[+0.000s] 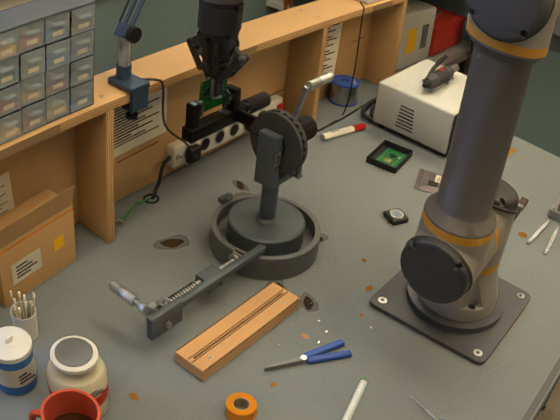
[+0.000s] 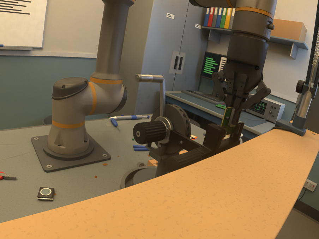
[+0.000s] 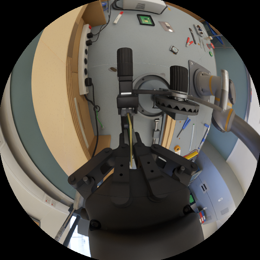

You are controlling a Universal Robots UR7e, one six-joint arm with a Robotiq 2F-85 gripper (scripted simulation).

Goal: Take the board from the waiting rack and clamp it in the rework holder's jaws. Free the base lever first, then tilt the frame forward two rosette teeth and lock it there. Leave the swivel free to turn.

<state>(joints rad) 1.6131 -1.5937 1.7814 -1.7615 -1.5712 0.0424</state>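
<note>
The green circuit board [image 1: 212,95] [image 2: 227,117] [image 3: 130,135] stands on edge between the jaws [image 1: 212,112] [image 2: 224,132] of the rework holder, gripped from above by my closed gripper [image 1: 216,86] [image 2: 233,113] [image 3: 131,145]. The jaw bar sits beside the toothed rosette disc [image 1: 286,135] [image 3: 177,105] on a post over the round swivel base [image 1: 265,235]. A steel-handled lever [image 1: 310,90] [image 2: 161,87] rises by the rosette, and a ribbed knob [image 2: 150,132] sticks out from it. The base lever [image 1: 185,295] lies flat, reaching out from the base. The wooden waiting rack [image 1: 237,337] lies empty.
A wooden shelf unit [image 1: 150,100] with a power strip [image 1: 210,140] stands right behind the holder, its top [image 2: 206,193] hiding the holder's base from the second side camera. My arm's base [image 1: 460,280] stands right. Jars, a mug [image 1: 65,405], tape [image 1: 241,406] and tweezers [image 1: 315,356] lie near the front.
</note>
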